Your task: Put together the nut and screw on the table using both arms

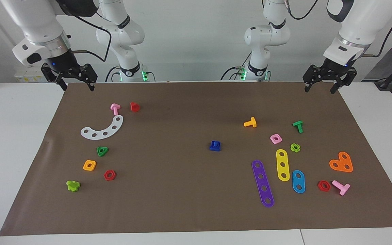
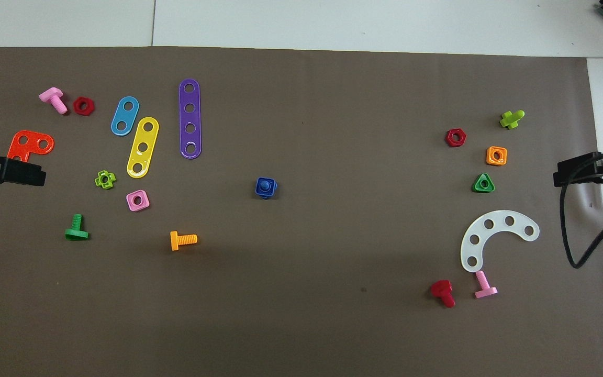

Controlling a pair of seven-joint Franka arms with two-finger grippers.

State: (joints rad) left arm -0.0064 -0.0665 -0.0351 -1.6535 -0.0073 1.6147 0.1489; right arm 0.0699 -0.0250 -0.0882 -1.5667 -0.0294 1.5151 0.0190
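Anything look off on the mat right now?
Nothing stands out. The nut sits on the screw mid-mat, assembled and lying flat. Both arms are raised clear at the mat's robot-side corners, left end effector and right end effector open and empty. Loose parts lie scattered, none damaged.

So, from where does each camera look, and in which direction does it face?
Facing view: high across the table, looking toward the robots; both arms show in part, left gripper and right gripper open, raised.
Overhead view: above the robots' end, looking steeply down; only the grippers' tips show at its edges.
Shared: the brown mat and the joined blue nut and screw.
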